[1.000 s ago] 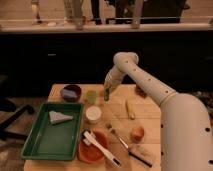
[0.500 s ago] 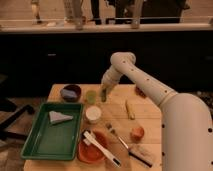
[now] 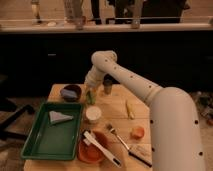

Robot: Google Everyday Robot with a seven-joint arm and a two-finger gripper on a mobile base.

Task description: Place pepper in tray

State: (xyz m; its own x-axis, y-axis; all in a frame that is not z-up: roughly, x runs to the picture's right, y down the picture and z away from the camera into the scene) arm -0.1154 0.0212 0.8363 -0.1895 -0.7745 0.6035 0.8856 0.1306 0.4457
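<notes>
The robot's hand [image 3: 90, 89], fingers pressed together, hung low over the tabletop [image 3: 117, 107] by a light-green cup [image 3: 90, 97], just beyond the green tray [image 3: 45, 140], perhaps gripping the pepper bound for it.

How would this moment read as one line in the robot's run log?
pincer: shut, over green cup behind tray | pepper: not discernible | tray: no pepper inside | task: not done
</notes>
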